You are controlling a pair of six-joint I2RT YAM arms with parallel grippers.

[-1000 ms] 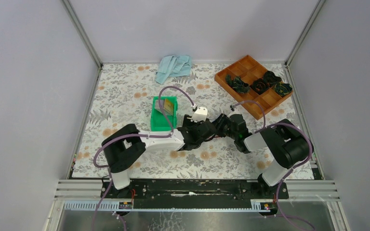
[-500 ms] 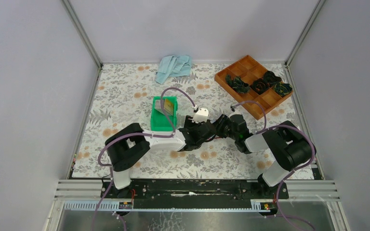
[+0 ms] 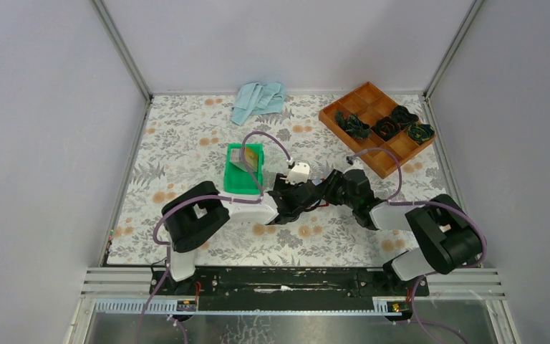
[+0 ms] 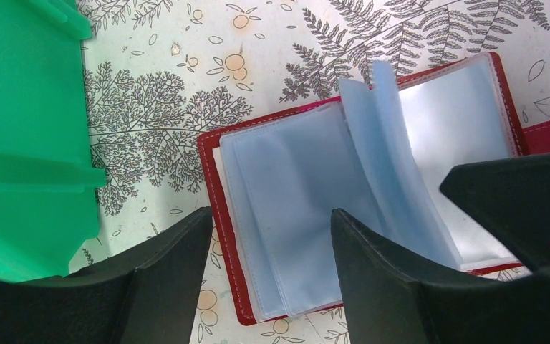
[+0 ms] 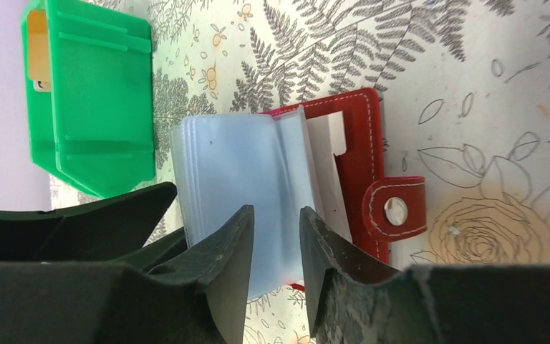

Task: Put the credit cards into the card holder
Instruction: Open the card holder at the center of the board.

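Observation:
The card holder (image 4: 286, 215) lies open on the floral table, red-edged, with pale blue sleeves; a few sleeves stand upright in its middle. My left gripper (image 4: 270, 213) is open just above it, its fingers either side of the left stack of sleeves. Beside it, my right gripper (image 5: 276, 210) is open by a narrow gap over the sleeves (image 5: 236, 165), with the snap tab (image 5: 395, 208) to its right. A gold credit card (image 5: 37, 50) leans inside the green bin (image 5: 93, 107). From above, both grippers (image 3: 297, 197) (image 3: 329, 190) hide most of the holder, and the credit cards (image 3: 247, 156) show in the bin (image 3: 242, 183).
An orange compartment tray (image 3: 372, 154) with dark green items stands at the back right. A light blue cloth (image 3: 259, 100) lies at the back centre. The green bin stands just left of the card holder, close to my left gripper.
Both arms' rear links have shifted to the right, the right arm's more. The grippers stay over the card holder with the same openings.

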